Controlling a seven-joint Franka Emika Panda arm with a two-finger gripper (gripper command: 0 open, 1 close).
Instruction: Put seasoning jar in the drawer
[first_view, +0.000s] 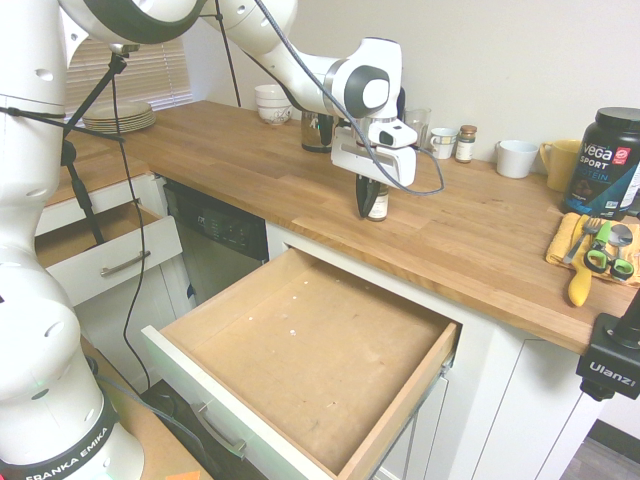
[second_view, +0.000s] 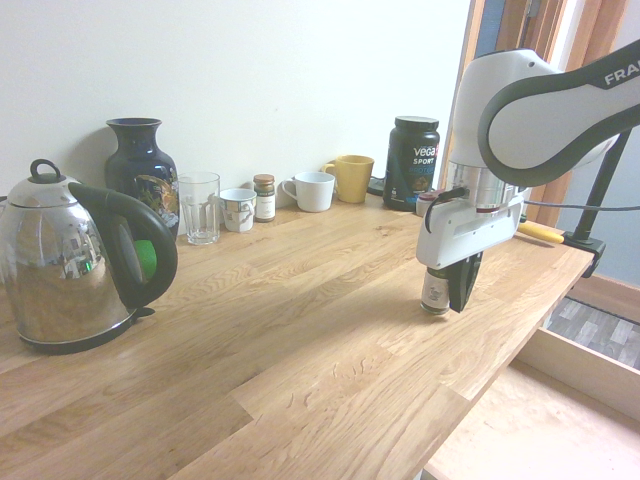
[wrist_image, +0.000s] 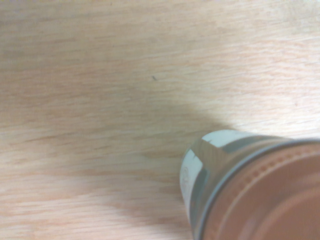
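Note:
The seasoning jar (first_view: 378, 204) (second_view: 434, 291), small clear glass with a white label, stands upright on the wooden counter near its front edge. My gripper (first_view: 369, 207) (second_view: 447, 297) comes straight down over it, its dark fingers shut with nothing between them. Up close, the wrist view shows the jar's copper lid (wrist_image: 265, 195) and its label. Just below that counter edge the drawer (first_view: 300, 350) (second_view: 530, 425) is pulled wide open, its light wooden bottom bare.
Along the back wall stand a kettle (second_view: 70, 265), a blue vase (second_view: 142, 170), a glass (second_view: 199, 207), mugs, a second small jar (first_view: 465, 143) and the black Vega tub (first_view: 605, 160). A yellow cloth with utensils (first_view: 590, 250) lies at the right. A smaller white drawer (first_view: 100, 245) hangs open at the left.

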